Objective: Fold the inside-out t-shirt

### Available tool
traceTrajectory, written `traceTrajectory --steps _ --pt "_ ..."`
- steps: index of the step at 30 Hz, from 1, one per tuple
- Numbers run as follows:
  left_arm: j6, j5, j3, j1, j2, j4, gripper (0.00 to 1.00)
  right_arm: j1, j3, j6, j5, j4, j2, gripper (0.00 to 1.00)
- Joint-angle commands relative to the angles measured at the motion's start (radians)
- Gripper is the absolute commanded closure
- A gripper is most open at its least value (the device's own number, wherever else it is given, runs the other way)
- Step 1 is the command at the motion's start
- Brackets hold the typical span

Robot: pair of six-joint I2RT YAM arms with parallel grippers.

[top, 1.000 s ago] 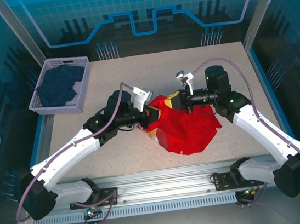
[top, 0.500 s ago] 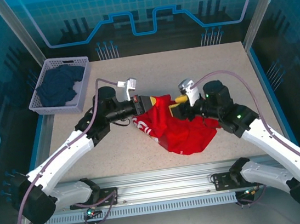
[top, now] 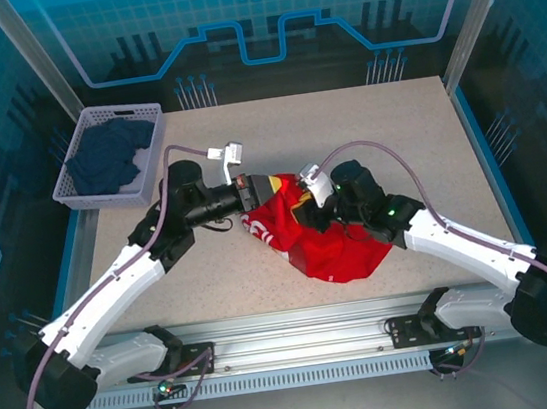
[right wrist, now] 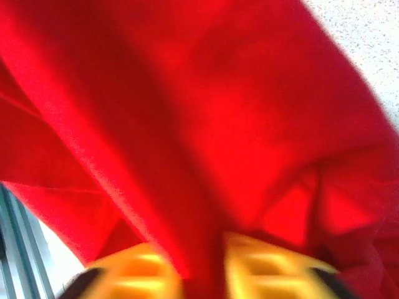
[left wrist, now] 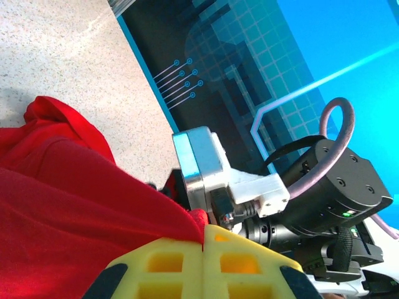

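- Overhead, the bright red, soft cloth t-shirt [top: 334, 242] lies crumpled at the centre of the speckled table [top: 395, 128], between both arms.
- Left wrist: the left gripper [left wrist: 204, 235] is closed tight on a red fold.
- Right wrist: the right gripper [right wrist: 202, 265] is closing on red cloth.

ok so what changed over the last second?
The right arm swung left and nearer, over the t-shirt. The right gripper is now closing on a fold of it. The left gripper, shut on the shirt's far edge, rose a little. The bulk of the shirt, the basket and the navy garment stayed put.
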Motion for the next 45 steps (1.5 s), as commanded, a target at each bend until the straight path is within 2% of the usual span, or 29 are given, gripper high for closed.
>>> traceTrajectory --steps 1,3,5,7,8,12,16,18,20,23,27,31,33,38,41,45 --pt "0.002 0.008 -0.018 0.057 -0.051 -0.019 1.0 -0.093 0.013 -0.036 -0.247 0.051 -0.061 1.0" --pt "-0.052 0.054 -0.061 0.128 -0.076 0.027 1.0 -0.226 -0.011 0.02 -0.584 0.109 -0.092 1.0" --pt "-0.171 0.153 -0.112 0.198 -0.079 0.161 1.0 -0.292 0.007 0.043 -0.747 0.091 -0.078 1.0" --pt "-0.268 0.222 -0.143 0.235 -0.075 0.289 1.0 -0.3 0.044 -0.011 -0.732 -0.008 -0.071 1.0" --pt "-0.275 0.24 -0.138 0.238 -0.078 0.3 1.0 -0.3 0.058 -0.024 -0.7 -0.038 -0.069 1.0" --pt "-0.147 0.244 -0.066 0.236 -0.111 0.103 1.0 -0.313 0.086 0.009 -0.68 -0.055 -0.034 0.99" --pt "-0.067 0.245 -0.031 0.236 -0.117 -0.015 1.0 -0.299 0.112 0.034 -0.768 -0.014 0.018 1.0" --pt "0.015 0.191 -0.01 0.236 -0.113 -0.117 1.0 -0.285 0.113 0.045 -0.841 0.033 0.025 1.0" --pt "0.118 0.07 0.015 0.235 -0.109 -0.261 1.0 -0.272 0.124 0.025 -0.874 0.032 0.018 1.0" --pt "0.216 -0.064 0.015 0.236 -0.099 -0.348 1.0 -0.261 0.128 0.012 -0.918 0.048 0.006 1.0" --pt "0.267 -0.081 0.004 0.233 -0.076 -0.345 1.0 -0.24 0.148 -0.006 -0.959 0.049 0.022 1.0" --pt "0.227 0.05 -0.036 0.23 -0.088 -0.229 1.0 -0.232 0.214 -0.085 -0.85 -0.111 0.061 1.0" --pt "0.196 0.111 -0.049 0.229 -0.106 -0.168 1.0 -0.231 0.237 -0.078 -0.735 -0.166 0.078 0.93" --pt "0.085 0.194 -0.058 0.208 -0.149 -0.032 1.0 -0.222 0.307 0.053 -0.253 -0.334 0.157 0.84" --pt "0.065 0.177 -0.038 0.172 -0.154 -0.02 1.0 -0.199 0.274 0.116 -0.157 -0.31 0.145 0.77" --pt "0.083 0.118 -0.006 0.125 -0.137 -0.062 1.0 -0.128 0.199 0.149 -0.112 -0.251 0.056 0.67"
